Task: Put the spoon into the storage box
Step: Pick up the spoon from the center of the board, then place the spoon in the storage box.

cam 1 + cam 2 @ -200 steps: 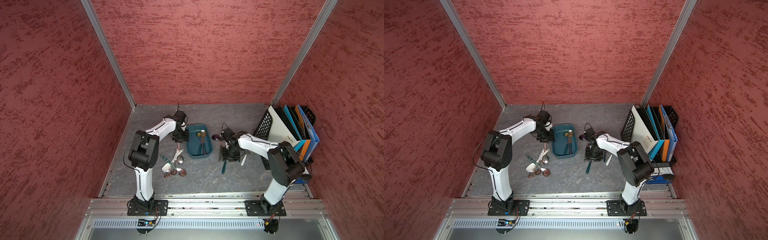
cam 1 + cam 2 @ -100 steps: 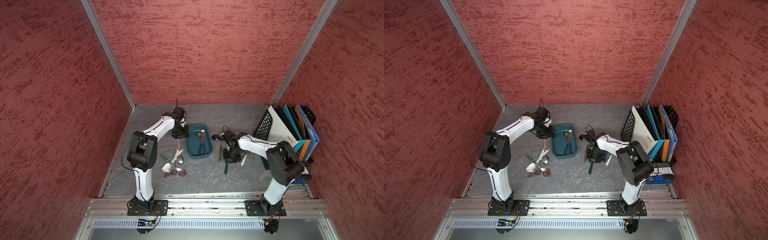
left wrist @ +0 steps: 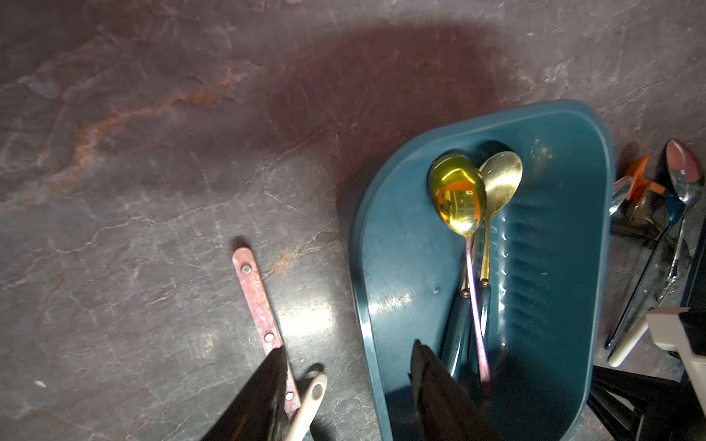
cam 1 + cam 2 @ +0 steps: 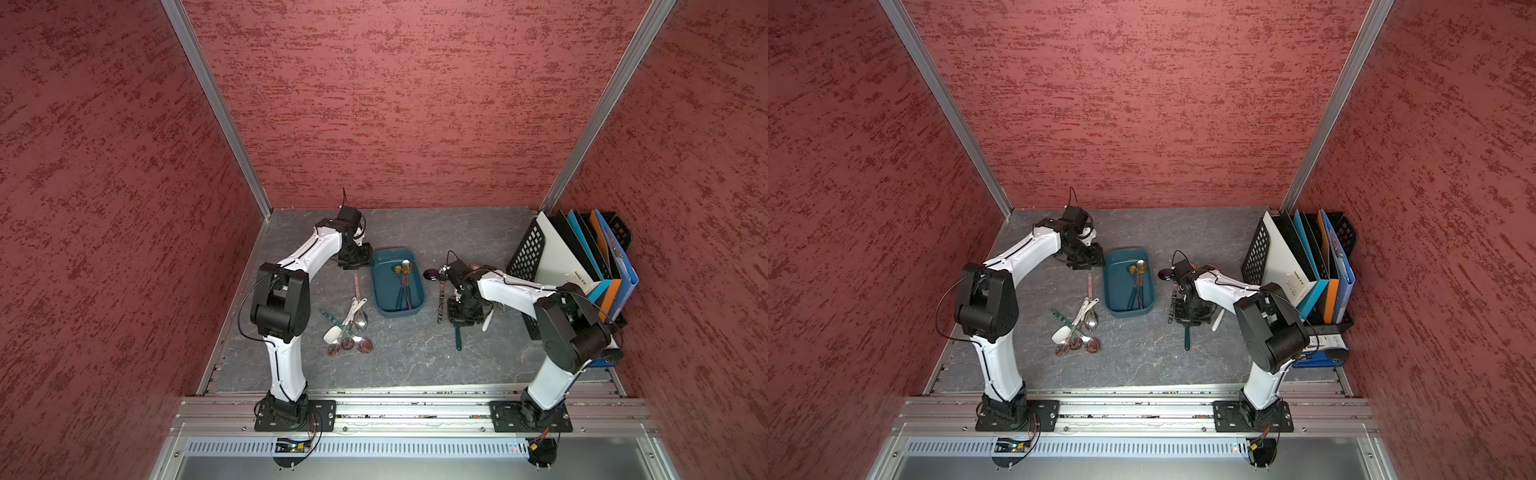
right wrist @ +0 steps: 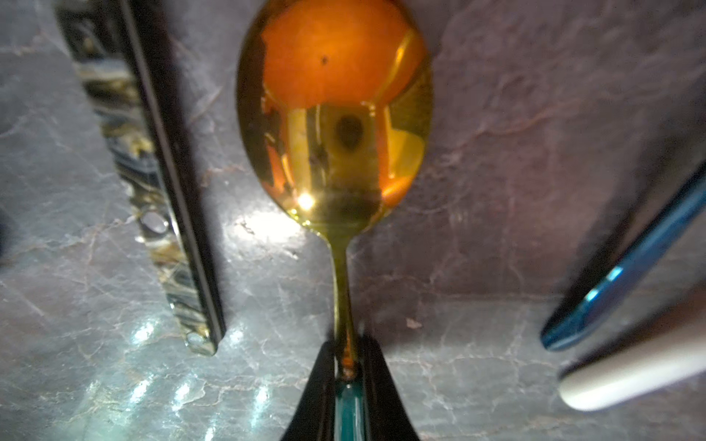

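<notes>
Right jaws are pinched shut on the neck of the gold spoon [image 5: 336, 126], which lies right of the storage box [image 4: 384, 291] (clear of it), long axis roughly parallel to the box's long sides. Left jaws hang half-open, empty, straddling the box's left rim.

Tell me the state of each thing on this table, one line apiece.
storage box: on the table, spoons lying inside.
right gripper: shut on the gold spoon at its neck.
gold spoon: gripped, outside the box.
left gripper: open, empty, above the box's edge.
spoon pile: loose on the table.
file rack: upright, holding folders.
</notes>
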You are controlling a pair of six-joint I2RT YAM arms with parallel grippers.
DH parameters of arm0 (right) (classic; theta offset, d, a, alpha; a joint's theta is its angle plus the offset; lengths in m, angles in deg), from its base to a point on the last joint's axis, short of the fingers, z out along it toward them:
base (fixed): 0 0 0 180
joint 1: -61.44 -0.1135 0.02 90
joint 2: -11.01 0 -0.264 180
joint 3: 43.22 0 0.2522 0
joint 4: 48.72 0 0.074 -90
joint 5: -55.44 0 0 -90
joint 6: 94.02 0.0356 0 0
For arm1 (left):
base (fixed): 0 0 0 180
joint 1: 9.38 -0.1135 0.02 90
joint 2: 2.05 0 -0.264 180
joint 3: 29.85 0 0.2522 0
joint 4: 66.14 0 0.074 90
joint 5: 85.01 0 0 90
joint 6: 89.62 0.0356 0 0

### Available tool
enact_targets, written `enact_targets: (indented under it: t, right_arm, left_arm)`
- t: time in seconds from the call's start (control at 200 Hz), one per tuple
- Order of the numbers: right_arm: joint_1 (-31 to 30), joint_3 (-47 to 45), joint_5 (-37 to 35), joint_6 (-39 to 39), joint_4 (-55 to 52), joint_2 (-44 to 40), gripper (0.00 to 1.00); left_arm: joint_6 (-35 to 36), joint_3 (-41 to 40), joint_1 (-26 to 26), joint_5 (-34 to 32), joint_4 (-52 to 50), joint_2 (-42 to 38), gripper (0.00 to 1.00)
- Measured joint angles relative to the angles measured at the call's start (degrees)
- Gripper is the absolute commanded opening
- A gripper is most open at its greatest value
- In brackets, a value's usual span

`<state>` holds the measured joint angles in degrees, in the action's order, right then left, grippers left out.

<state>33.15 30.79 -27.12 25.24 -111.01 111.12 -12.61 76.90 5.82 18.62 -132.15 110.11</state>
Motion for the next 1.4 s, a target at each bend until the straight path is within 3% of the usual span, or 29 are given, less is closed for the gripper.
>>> enact_targets:
  t: [0.205,0.546,0.777,1.147,1.403]
  right_arm:
    - [-0.09,1.4,-0.57,-3.32,-2.69,-2.62,0.11]
    - [-0.15,12.41,-2.38,-6.34,-8.59,-6.78,0.11]
    - [-0.15,23.96,-0.81,-7.21,-9.79,-1.7,0.11]
    - [-0.83,40.26,5.33,-8.31,-9.4,13.31,0.1]
    - [-3.32,49.4,8.04,-8.26,-9.7,23.04,0.1]
  left_arm:
    - [-0.66,0.57,-2.03,2.21,0.83,-0.04,0.56]
    - [-2.27,-2.78,-4.63,3.98,3.26,-4.28,0.57]
    - [-3.06,-7.89,-5.25,4.44,5.44,-5.66,0.57]
    - [-5.49,-18.58,-7.45,5.68,9.57,-11.17,0.59]
    - [-6.23,-21.4,-7.58,5.84,10.75,-13.94,0.59]
